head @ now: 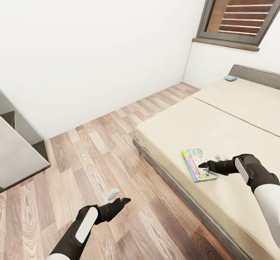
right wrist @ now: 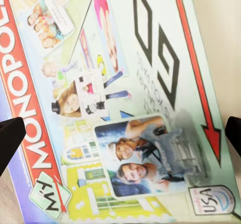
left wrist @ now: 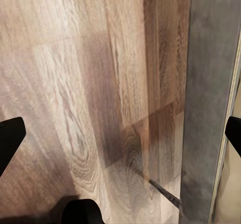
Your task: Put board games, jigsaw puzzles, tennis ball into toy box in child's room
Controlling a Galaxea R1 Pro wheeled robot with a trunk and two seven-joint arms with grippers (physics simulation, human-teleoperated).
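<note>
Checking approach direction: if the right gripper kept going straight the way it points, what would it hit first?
Most likely the board game on the bed: its cover sits between the open fingertips in the right wrist view. The right gripper hovers at its edge; the gap is unclear.

This is a bedroom in a home. A long low bed (head: 233, 124) with a plain beige mattress and a grey headboard (head: 256, 74) fills the right side of the head view. Wood-plank flooring (head: 93, 163) runs across the lower left, bare white walls (head: 97, 38) rise behind, and a dark-framed window (head: 243, 13) with slatted blinds sits at upper right. A colourful board game (head: 198, 164) lying on the mattress suggests a child's room.
</note>
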